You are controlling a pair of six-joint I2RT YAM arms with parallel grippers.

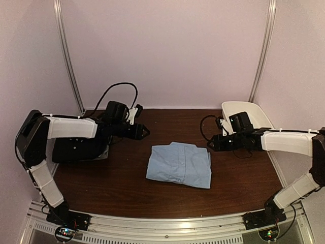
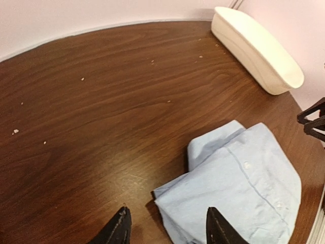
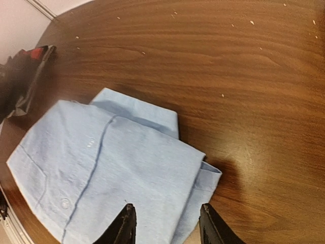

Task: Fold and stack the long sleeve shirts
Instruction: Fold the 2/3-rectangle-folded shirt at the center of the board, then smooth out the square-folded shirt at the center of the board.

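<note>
At the centre of the bench [image 1: 127,193] lies the light blue shirt [image 1: 179,164], folded into a compact rectangle with its collar edge toward the far wall and its button placket facing up. Its long axis runs across the bench from left to right, slightly tilted, so that one short edge faces each arm.

The left gripper [image 1: 143,131] hovers just beyond the shirt's far-left corner. In its wrist view the left gripper's fingers are spread and empty, with that corner showing below them. The right gripper [image 1: 212,143] hovers at the shirt's far-right corner. In its wrist view the right gripper's fingers are likewise parted and hold nothing, with the folded edge directly beneath. Judged from above, the right gripper is slightly the nearer. Neither one touches the cloth.

What appears to be the black shirt [image 1: 76,150] lies at the left edge of the bench as a dark mass, partly under the left forearm [image 1: 71,127]. Its buttons and label cannot be made out.

The white tub [image 1: 254,114] stands at the far right corner, well apart from the blue shirt and behind the right gripper.

Stacking probably calls for carrying the blue shirt leftward. On that path the left forearm above the dark mass is the only obstruction, since bare bench separates the two garments.
</note>
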